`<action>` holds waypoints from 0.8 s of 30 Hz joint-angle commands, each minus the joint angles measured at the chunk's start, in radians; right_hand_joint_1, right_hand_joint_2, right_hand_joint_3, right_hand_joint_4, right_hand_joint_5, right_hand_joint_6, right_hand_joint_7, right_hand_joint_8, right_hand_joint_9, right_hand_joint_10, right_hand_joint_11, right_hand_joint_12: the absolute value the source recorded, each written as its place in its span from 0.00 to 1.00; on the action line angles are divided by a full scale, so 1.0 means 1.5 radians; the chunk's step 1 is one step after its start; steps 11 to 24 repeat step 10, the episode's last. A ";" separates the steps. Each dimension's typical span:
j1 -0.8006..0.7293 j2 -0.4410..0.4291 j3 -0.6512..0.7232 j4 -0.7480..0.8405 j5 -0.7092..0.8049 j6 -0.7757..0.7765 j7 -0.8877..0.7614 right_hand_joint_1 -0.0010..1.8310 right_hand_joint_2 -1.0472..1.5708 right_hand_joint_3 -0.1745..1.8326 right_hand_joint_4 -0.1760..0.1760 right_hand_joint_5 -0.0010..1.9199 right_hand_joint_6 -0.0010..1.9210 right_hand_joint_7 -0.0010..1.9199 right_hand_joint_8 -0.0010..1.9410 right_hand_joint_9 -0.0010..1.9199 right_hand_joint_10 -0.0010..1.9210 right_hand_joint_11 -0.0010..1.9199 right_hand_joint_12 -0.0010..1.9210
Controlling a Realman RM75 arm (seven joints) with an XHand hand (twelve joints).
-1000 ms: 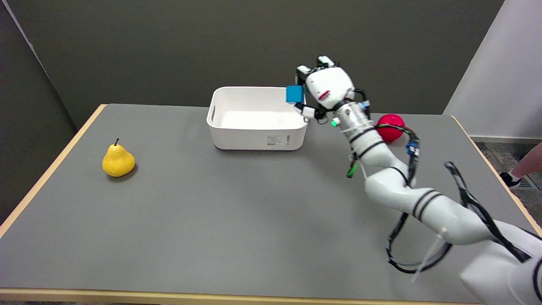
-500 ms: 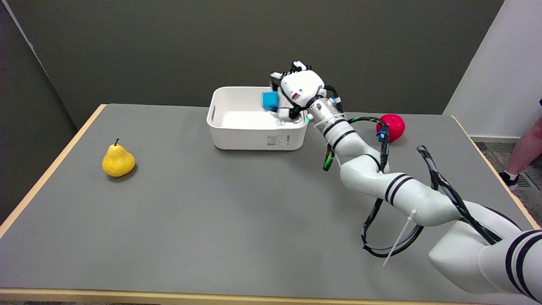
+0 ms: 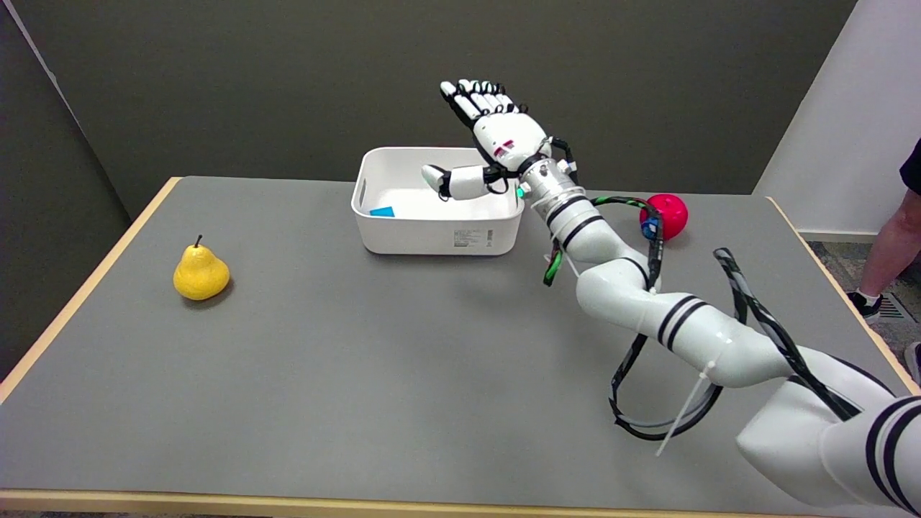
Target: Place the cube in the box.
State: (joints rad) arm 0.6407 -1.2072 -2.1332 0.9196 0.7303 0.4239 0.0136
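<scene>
The blue cube lies inside the white box, low at its front left corner, partly hidden by the front wall. My right hand hovers over the box's right side with its fingers stretched up and apart and its thumb pointing left over the box. It holds nothing. The cube is well to the left of the hand and apart from it.
A yellow pear stands on the grey table at the left. A red ball sits to the right of the box, behind my arm. A person's legs show at the right edge, off the table.
My hand carried the cube leftward over the box, then spread its fingers and let go. The cube dropped into the box's front left corner.
</scene>
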 commanded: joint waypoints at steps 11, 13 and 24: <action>-0.384 0.182 0.143 0.480 0.036 0.138 -0.022 0.13 0.62 0.54 0.66 0.00 0.04 0.00 0.00 0.00 0.00 0.00 0.05; -0.384 0.182 0.143 0.480 0.036 0.138 -0.022 0.13 0.62 0.54 0.66 0.00 0.04 0.00 0.00 0.00 0.00 0.00 0.05; -0.384 0.182 0.143 0.480 0.036 0.138 -0.022 0.13 0.62 0.54 0.66 0.00 0.04 0.00 0.00 0.00 0.00 0.00 0.05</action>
